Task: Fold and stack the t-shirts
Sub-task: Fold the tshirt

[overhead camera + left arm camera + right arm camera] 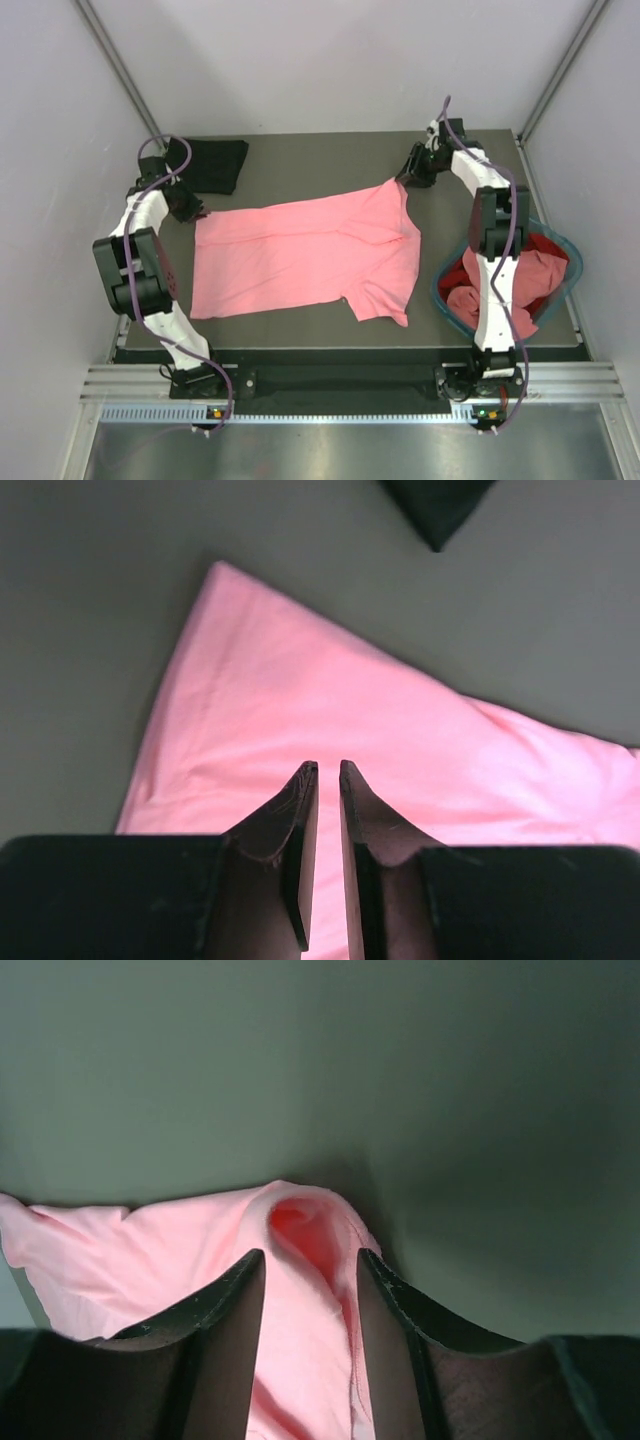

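Observation:
A salmon pink t-shirt (300, 250) lies spread flat across the middle of the dark table, its collar end to the right. My left gripper (190, 210) is at the shirt's back left corner. In the left wrist view its fingers (327, 768) stand almost together over the pink cloth (350, 710), with a thin strip of pink between them. My right gripper (408, 178) is at the back right corner. Its fingers (310, 1255) stand open around a raised hump of the pink shirt (300, 1220). A black t-shirt (212, 163) lies folded at the back left; its corner (435, 505) shows ahead of the left gripper.
A round teal basket (437, 290) stands at the right edge of the table, under my right arm. It holds a red t-shirt (548, 245) and more pink cloth (535, 285). Grey walls close in on both sides and the back.

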Motion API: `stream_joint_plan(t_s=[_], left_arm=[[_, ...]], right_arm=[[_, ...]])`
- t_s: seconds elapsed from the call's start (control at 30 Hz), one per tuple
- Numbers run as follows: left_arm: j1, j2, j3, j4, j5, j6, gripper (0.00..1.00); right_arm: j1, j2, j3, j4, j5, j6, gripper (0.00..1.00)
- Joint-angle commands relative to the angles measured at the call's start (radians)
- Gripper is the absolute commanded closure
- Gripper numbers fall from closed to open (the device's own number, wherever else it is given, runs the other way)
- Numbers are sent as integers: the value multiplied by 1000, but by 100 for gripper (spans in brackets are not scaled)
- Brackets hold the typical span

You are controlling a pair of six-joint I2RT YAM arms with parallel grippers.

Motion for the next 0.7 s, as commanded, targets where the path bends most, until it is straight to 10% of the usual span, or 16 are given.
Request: stream_joint_plan(t_s=[0.0, 0.67], left_arm=[[-19, 46, 26, 123, 123, -18, 81], [-22, 207, 56, 97, 60, -76, 86]], right_arm=[[10, -16, 38, 79, -41, -4, 57], [24, 56, 58, 170, -102, 99, 73]])
